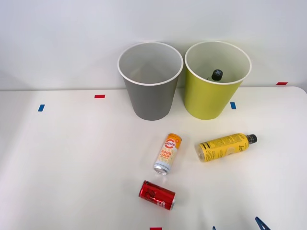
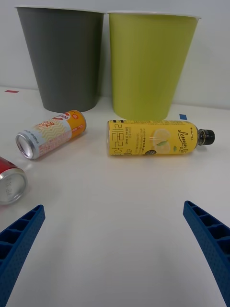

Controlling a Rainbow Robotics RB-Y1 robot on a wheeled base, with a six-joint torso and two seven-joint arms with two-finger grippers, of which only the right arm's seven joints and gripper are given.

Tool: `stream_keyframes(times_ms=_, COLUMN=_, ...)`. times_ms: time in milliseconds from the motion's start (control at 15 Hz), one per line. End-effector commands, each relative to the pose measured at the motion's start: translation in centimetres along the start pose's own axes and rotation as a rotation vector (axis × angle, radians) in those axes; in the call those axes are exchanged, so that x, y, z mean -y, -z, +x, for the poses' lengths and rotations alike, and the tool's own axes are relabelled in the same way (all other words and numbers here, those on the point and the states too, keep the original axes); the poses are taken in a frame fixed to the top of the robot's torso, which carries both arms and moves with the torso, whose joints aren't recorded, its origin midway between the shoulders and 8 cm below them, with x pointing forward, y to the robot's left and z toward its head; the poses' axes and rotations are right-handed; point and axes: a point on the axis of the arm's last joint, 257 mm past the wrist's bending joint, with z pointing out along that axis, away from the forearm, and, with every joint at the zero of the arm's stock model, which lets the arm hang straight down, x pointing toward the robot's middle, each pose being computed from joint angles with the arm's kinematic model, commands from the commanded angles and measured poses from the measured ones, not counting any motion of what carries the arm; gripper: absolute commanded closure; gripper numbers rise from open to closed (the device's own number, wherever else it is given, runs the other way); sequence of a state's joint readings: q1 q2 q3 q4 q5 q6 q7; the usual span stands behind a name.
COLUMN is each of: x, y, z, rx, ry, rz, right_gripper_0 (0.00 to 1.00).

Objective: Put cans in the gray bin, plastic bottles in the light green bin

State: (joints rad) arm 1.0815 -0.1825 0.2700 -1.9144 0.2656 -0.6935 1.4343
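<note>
White worktop [image 1: 72, 158]: the right end effector [image 2: 115, 244] is hanging wide open and empty. The yellow bottle [image 1: 224, 146], orange can [image 1: 168, 154] and red can [image 1: 157, 195] are lying before the two bins [image 1: 150, 98]; a black-capped bottle [image 1: 217, 75] is sitting inside the green bin [image 1: 206, 98].

The gray bin [image 1: 150, 91] and light green bin [image 1: 211, 93] stand upright at twelve o'clock, a black-capped bottle [image 1: 217, 75] inside the green. The yellow-labelled bottle [image 1: 225, 146], white-and-orange can [image 1: 168, 154] and red can [image 1: 157, 195] lie sideways below them.
</note>
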Motion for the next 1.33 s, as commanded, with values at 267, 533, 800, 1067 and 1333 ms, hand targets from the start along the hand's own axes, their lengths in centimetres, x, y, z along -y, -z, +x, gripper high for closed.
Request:
stream_keyframes(times_ms=267, x=0.00, y=0.00, z=0.00, rx=0.000, ry=0.000, rz=0.000, right_gripper_0=0.00)
stream_keyframes(times_ms=533, x=0.00, y=0.00, z=0.00, rx=0.000, ry=0.000, rz=0.000, right_gripper_0=0.00)
stream_keyframes(times_ms=800, x=0.00, y=0.00, z=0.00, rx=0.000, ry=0.000, rz=0.000, right_gripper_0=0.00)
stream_keyframes(times_ms=1067, x=0.00, y=0.00, z=0.00, rx=0.000, ry=0.000, rz=0.000, right_gripper_0=0.00)
stream_keyframes(times_ms=1333, x=0.00, y=0.00, z=0.00, rx=0.000, ry=0.000, rz=0.000, right_gripper_0=0.00)
